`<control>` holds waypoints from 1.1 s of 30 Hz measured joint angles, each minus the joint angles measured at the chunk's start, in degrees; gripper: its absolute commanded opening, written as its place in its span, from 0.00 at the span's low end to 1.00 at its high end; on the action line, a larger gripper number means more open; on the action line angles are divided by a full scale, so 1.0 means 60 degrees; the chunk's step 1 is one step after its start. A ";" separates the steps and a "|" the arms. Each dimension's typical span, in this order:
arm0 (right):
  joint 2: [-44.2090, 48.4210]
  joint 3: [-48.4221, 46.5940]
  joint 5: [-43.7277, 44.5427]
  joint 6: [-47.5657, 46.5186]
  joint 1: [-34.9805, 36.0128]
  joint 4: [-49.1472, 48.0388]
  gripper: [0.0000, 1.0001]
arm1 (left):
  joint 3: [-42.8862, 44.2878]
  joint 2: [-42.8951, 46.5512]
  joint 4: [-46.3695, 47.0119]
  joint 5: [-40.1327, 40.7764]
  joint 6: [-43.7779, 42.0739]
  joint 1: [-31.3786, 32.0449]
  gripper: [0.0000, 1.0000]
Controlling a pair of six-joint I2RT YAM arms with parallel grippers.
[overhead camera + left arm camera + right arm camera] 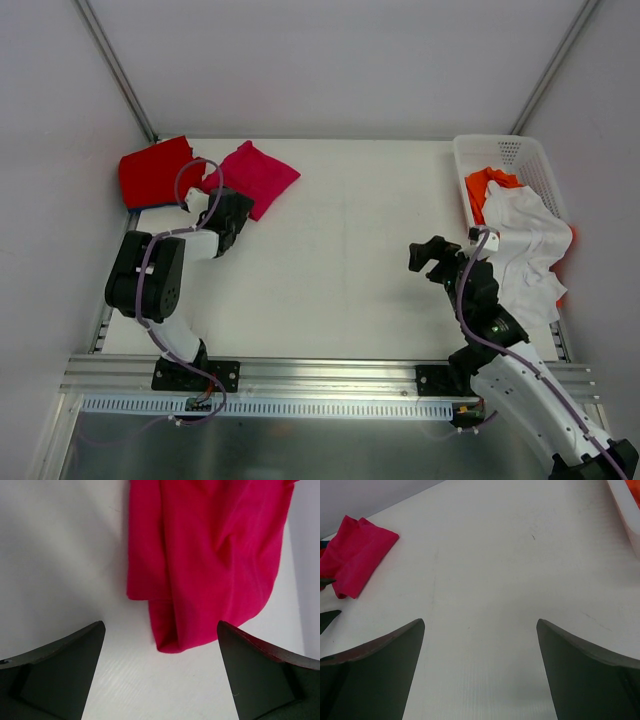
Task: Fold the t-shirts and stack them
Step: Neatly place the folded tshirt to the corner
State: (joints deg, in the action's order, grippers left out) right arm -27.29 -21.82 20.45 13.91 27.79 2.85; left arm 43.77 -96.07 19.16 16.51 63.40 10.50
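A folded crimson-pink cloth t-shirt [258,175] and a folded red t-shirt [155,172] lie side by side at the end of the bench [340,260] opposite the white plastic lattice basket [520,150], so the work seems to be between garments. The left pincer [160,630] hovers wide and empty over the pink shirt's soft, creased corner. The right pincer [480,625], equally wide and empty, sits near the basket. Next the left pincer probably needs to grip the pink shirt and straighten it beside the red one. A crumpled white t-shirt [525,245] is draped over the basket's rim, with an orange t-shirt [487,185] bunched inside.
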 measured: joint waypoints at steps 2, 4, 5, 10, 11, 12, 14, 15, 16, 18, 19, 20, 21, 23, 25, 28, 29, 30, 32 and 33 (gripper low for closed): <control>-0.0102 0.0000 0.0022 -0.0007 0.0000 0.0036 0.99 | 0.0000 -0.0204 0.0441 0.0004 0.0397 -0.0004 0.99; -0.0208 0.0000 0.0029 -0.0015 0.0000 0.0080 1.00 | 0.0007 -0.0412 0.0845 0.0015 0.0874 -0.0004 0.99; -0.0277 0.0000 0.0036 -0.0022 0.0000 0.0084 0.99 | 0.0011 -0.0492 0.0991 0.0033 0.1045 -0.0004 0.99; -0.0576 0.0000 0.0062 -0.0117 0.0000 0.0076 1.00 | 0.0474 -0.1279 0.1723 0.0004 0.1847 -0.0007 0.99; -0.0641 0.0000 0.0073 -0.0146 0.0000 0.0076 0.99 | 0.0630 -0.1494 0.1865 -0.0015 0.1993 -0.0011 0.99; -0.0707 0.0000 0.0102 -0.0164 0.0000 0.0076 0.99 | 0.0761 -0.1657 0.1989 -0.0055 0.2106 -0.0011 0.99; -0.0827 -0.0004 0.0182 -0.0208 0.0000 0.0084 0.99 | 0.1122 -0.2102 0.2291 -0.0215 0.2331 -0.0015 0.99; -0.0885 -0.0004 0.0219 -0.0233 0.0000 0.0080 0.99 | 0.1275 -0.2306 0.2481 -0.0270 0.2390 -0.0011 0.99; -0.0922 -0.0004 0.0244 -0.0255 0.0000 0.0080 0.99 | 0.1402 -0.2466 0.2612 -0.0324 0.2452 -0.0011 0.99; -0.0954 -0.0004 0.0291 -0.0284 0.0000 0.0080 0.99 | 0.1632 -0.2696 0.2776 -0.0444 0.2517 -0.0011 0.99; -0.0965 -0.0004 0.0321 -0.0302 0.0000 0.0080 1.00 | 0.1774 -0.2816 0.2783 -0.0506 0.2517 -0.0011 0.99; -0.0965 -0.0004 0.0346 -0.0321 0.0000 0.0080 0.99 | 0.1894 -0.2911 0.2816 -0.0561 0.2510 -0.0011 0.97; -0.0976 -0.0004 0.0364 -0.0335 0.0000 0.0076 0.99 | 0.2047 -0.3045 0.2878 -0.0681 0.2495 -0.0011 0.96; -0.1016 -0.0007 0.0423 -0.0350 0.0000 0.0076 1.00 | 0.2313 -0.3337 0.3067 -0.0987 0.2393 -0.0022 0.99; -0.1049 -0.0007 0.0459 -0.0361 0.0000 0.0076 0.99 | 0.2656 -0.3650 0.3228 -0.1501 0.2208 -0.0047 0.99; -0.1053 -0.0011 0.0474 -0.0361 0.0000 0.0076 0.99 | 0.3796 -0.4317 0.2973 -0.2612 0.1800 -0.0146 0.96; -0.1053 -0.0011 0.0477 -0.0361 0.0000 0.0076 0.99 | 0.4040 -0.4473 0.2929 -0.2922 0.1738 -0.0175 0.77; -0.1053 -0.0015 0.0481 -0.0361 0.0000 0.0076 1.00 | 0.4080 -0.4539 0.2951 -0.3075 0.1719 -0.0200 0.48; -0.1049 -0.0015 0.0481 -0.0361 0.0000 0.0080 0.99 | 0.3778 -0.4543 0.3111 -0.3515 0.1614 -0.0273 0.00; -0.1042 -0.0015 0.0481 -0.0357 0.0000 0.0076 1.00 | 0.3559 -0.4608 0.3136 -0.3770 0.1672 -0.0339 0.00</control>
State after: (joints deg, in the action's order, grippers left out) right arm -33.54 -21.91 23.33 11.77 27.79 3.31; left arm 65.12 -123.72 37.98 -6.11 73.43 8.47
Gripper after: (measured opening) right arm 0.993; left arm 0.168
